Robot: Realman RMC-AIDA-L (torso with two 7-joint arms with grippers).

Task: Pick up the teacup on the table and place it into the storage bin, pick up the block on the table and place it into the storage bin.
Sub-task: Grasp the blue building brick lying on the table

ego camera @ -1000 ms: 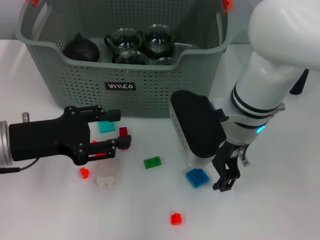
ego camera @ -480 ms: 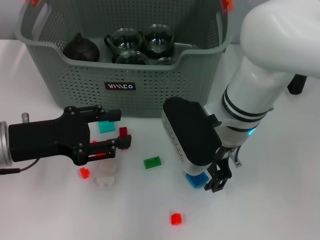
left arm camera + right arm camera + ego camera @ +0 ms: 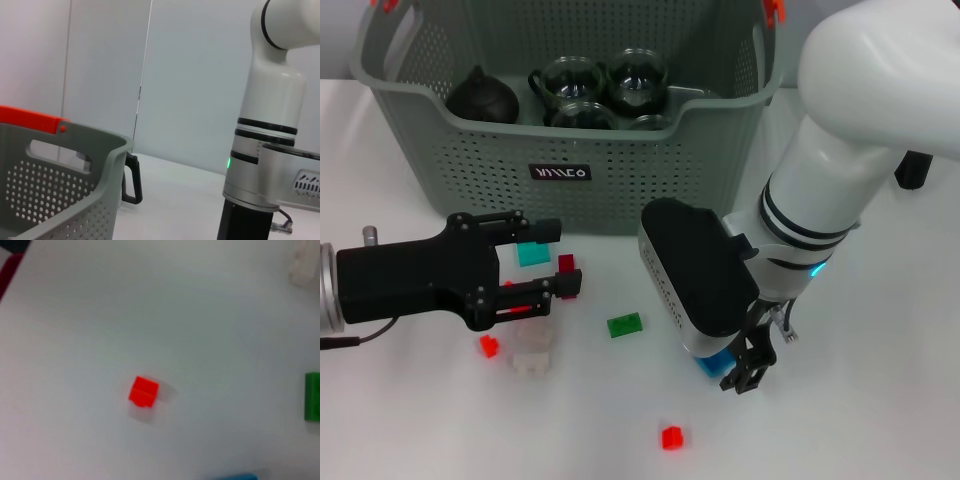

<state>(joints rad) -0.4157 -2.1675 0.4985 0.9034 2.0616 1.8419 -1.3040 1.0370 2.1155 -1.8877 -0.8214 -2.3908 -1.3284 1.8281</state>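
The left pincer (image 3: 542,262) is held well above the white counter (image 3: 880,420) on the robot's left, its fingers parted and holding nothing. It hovers above the scattered pieces: a teal block (image 3: 531,253) and a dark red block (image 3: 566,263) just beside its tips, a small red block (image 3: 488,346) and a white block (image 3: 531,352) under and in front of it. It looks parked there, out of the other arm's way.

Behind it stands the storage bin (image 3: 560,170), touching the counter, with a dark teapot (image 3: 481,96) and several glass teacups (image 3: 605,85) already inside, so the cup half of the task seems done and the blocks remain.

A green block (image 3: 624,324) lies in the open between the arms, and a red block (image 3: 671,437) sits alone nearer the robot; the right wrist view looks straight down on it.

The right pincer (image 3: 740,372) hangs low at the blue block (image 3: 713,364), mostly hidden by the wrist housing. Probably it is closing in to grasp that block, but whether its fingers are parted or closed cannot be told.
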